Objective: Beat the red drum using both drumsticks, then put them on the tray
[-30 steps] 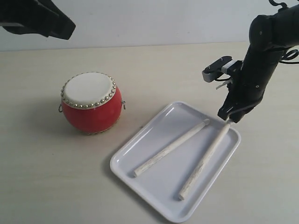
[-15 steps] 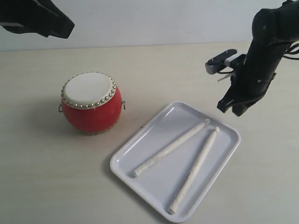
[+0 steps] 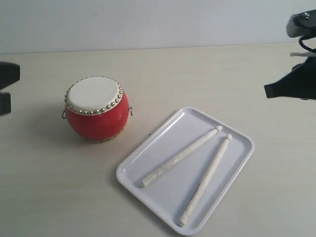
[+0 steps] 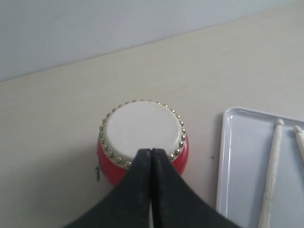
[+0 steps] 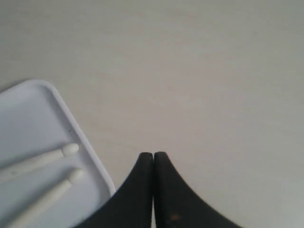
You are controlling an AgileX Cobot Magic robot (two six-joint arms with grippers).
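Glossy red drum [image 3: 96, 123], cream skin, brass studs; white tray [image 3: 163, 190]; pale drumsticks [image 3: 180, 156].

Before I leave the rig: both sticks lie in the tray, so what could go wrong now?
The two round pale wooden drumsticks lie loose in the glossy white plastic tray; a nudge could roll them. The shut left claw points at the red barrel-shaped drum; moving forward might knock it.

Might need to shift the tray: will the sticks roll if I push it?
Probably: the sticks are round and lie loose on the glossy tray. Its low rim should likely stop them. They look stiff and light.
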